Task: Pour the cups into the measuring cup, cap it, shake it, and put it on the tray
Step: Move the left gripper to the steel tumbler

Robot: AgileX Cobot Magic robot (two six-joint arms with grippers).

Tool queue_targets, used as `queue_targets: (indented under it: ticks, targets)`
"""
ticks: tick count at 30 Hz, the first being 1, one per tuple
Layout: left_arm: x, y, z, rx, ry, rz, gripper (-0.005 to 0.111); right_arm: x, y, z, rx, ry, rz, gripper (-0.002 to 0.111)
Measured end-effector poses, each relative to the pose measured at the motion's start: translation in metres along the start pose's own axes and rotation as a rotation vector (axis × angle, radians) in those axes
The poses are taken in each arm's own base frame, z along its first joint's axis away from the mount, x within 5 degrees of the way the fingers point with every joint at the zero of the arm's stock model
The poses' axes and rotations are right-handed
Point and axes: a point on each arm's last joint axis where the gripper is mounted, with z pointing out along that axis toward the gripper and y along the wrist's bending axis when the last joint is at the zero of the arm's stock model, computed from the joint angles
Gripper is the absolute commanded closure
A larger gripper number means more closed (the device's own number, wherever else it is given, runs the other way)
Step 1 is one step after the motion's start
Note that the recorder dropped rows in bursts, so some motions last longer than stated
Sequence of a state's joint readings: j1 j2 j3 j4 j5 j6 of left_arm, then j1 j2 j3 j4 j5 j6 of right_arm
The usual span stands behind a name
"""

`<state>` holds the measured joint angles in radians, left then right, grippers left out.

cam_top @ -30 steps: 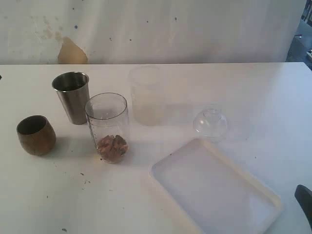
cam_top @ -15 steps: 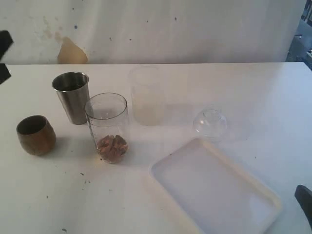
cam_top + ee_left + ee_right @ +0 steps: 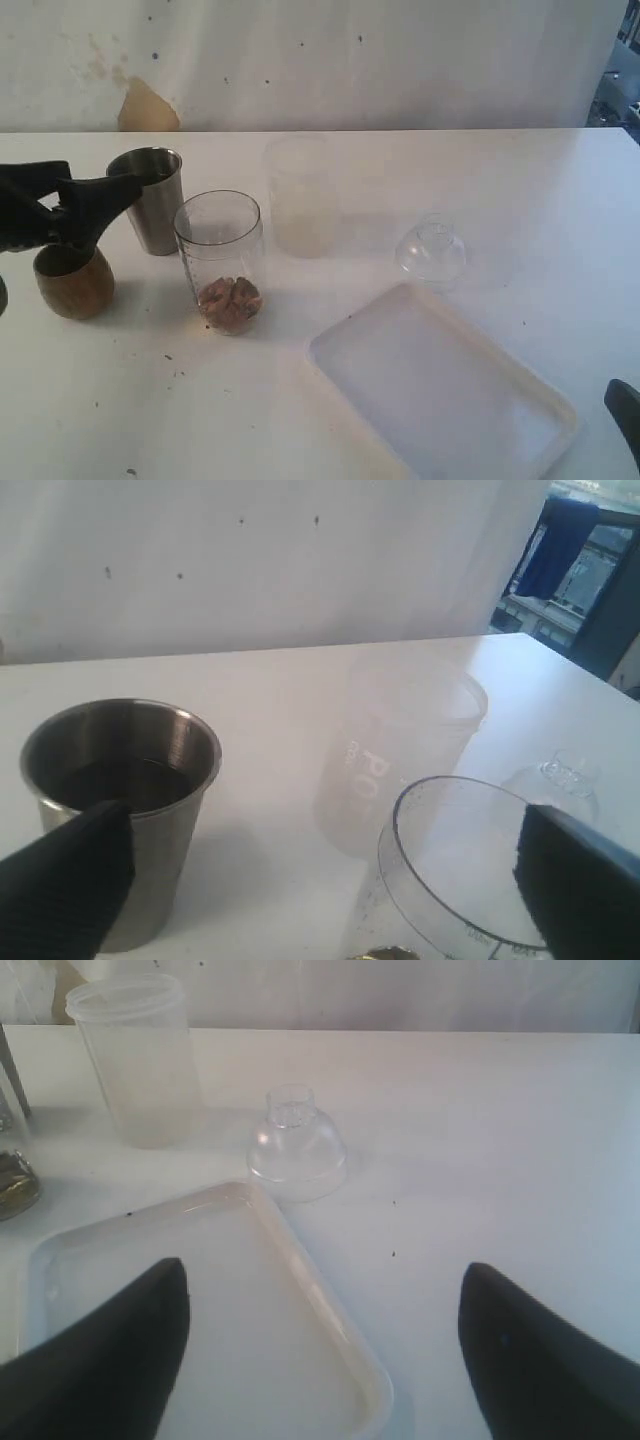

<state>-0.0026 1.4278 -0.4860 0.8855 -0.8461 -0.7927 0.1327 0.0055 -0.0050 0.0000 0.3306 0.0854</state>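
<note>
The white tray [image 3: 440, 390] lies near the right gripper [image 3: 325, 1268], its jaws wide and holding nothing, while the measuring cup [image 3: 221, 240], brown bits [image 3: 230, 300] at its bottom, stands upright beside the steel tumbler [image 3: 155, 215] and wooden cup [image 3: 75, 290], where the left gripper [image 3: 320, 825] hovers, seemingly just above them, spread wide and empty

Exterior view looks down over the whole table [image 3: 520, 200]; wrist views sit low, facing out between their fingers [image 3: 60, 880] — both catch the frosted container [image 3: 135, 1060] beyond
</note>
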Motion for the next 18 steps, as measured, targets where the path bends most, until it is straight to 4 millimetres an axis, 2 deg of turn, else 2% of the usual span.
queue_targets:
  ticks: [5,9,18]
  targets:
    - [0.016,0.007,0.012,0.04,0.005,0.024,0.003,0.0,0.0,0.0,0.0,0.0,0.0,0.039]
    - [0.029,0.013,0.02,0.045,0.04,0.126,0.003,0.0,0.0,0.0,0.0,0.0,0.0,0.039]
    - [0.03,0.029,0.038,0.015,0.061,0.138,0.003,0.0,0.0,0.0,0.0,0.0,0.0,0.039]
